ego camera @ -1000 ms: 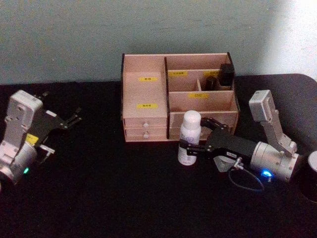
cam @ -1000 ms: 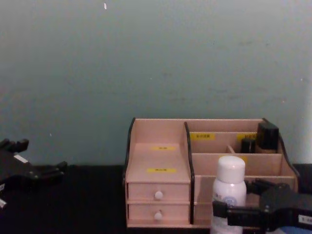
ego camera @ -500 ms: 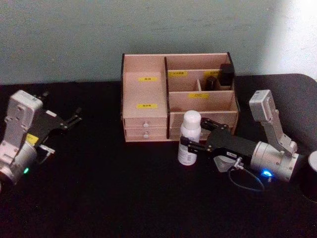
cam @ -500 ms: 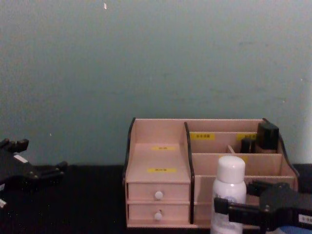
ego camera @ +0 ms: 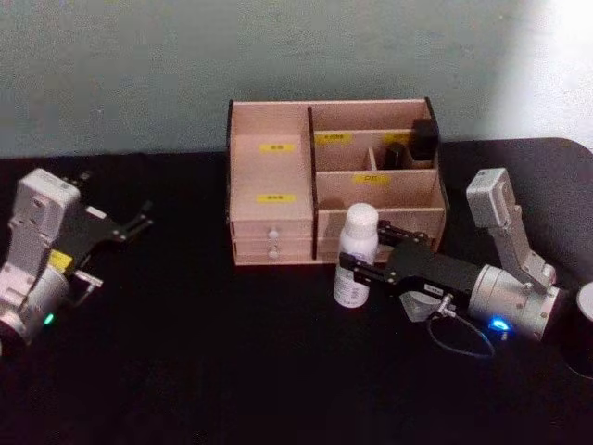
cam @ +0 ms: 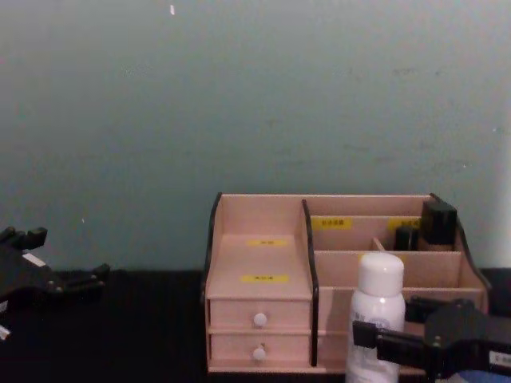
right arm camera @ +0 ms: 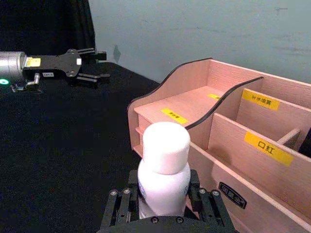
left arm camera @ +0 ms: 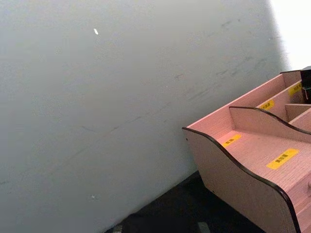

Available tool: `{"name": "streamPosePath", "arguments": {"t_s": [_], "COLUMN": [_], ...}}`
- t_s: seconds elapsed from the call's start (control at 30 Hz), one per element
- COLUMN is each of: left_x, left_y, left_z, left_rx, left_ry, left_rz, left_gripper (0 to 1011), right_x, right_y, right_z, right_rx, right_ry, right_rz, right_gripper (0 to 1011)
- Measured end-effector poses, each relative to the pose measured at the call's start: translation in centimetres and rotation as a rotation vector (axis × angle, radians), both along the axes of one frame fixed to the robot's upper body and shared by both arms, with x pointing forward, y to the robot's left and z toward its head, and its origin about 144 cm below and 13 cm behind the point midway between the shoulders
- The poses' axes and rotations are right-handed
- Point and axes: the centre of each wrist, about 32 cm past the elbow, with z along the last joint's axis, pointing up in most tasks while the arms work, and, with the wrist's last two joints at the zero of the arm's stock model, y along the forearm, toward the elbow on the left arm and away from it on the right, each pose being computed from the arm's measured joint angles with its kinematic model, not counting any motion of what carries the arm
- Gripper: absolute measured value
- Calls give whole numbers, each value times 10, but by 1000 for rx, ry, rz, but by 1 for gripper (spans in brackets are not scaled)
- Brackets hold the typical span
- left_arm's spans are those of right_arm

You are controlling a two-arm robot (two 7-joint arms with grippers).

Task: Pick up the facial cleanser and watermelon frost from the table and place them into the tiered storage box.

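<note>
Head view: the pale wooden storage box (ego camera: 269, 176) stands at the middle of the black surface (ego camera: 213, 352), close to its back edge. Its two small drawers (ego camera: 272, 239) face forward.

The white bottle (ego camera: 352, 287) stands upright just in front of the box's right half, beside the drawers. The right tool (ego camera: 359, 248) reaches in from the right edge of the surface and is closed on the bottle. In the right wrist view a black finger (right arm camera: 127, 199) presses each side of the bottle's body below the cap. From here I cannot tell whether the bottle's base sits on the surface or is just clear of it.

Compared with a second ago, the bottle has barely shifted. In the chest view the right tool's fingers (cam: 375, 335) are at about the same height on the bottle (cam: 377, 299) as they were, and the bottle stands in about the same place in front of the box. The box itself has not moved.

The left tool (ego camera: 144, 218) stays parked near the left edge of the surface, its two thin fingers spread wide and holding nothing, the same as before.

Two small dark things (ego camera: 422, 139) sit in the back right compartment of the box. A dark round thing (ego camera: 582, 329) stands at the right edge of the surface.
</note>
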Motion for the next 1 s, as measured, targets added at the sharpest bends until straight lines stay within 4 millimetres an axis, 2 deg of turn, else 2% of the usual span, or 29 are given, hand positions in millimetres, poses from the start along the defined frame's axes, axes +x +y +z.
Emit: {"name": "streamPosePath", "arguments": {"t_s": [0.4, 0.77, 0.8, 1.0], "left_x": [0, 0, 0, 0], "left_y": [0, 0, 0, 0], "left_z": [0, 0, 0, 0], "left_rx": [0, 0, 0, 0], "left_ry": [0, 0, 0, 0], "left_rz": [0, 0, 0, 0], "left_gripper": [1001, 1002, 1001, 1001], "right_x": [-2, -1, 2, 16], "right_y": [-2, -3, -2, 2], "right_z": [8, 46, 54, 68], "right_rx": [19, 110, 128, 146], "right_ry": [-10, -84, -105, -150], "right_rz": [27, 17, 2, -47], "right_gripper": [593, 593, 593, 593]}}
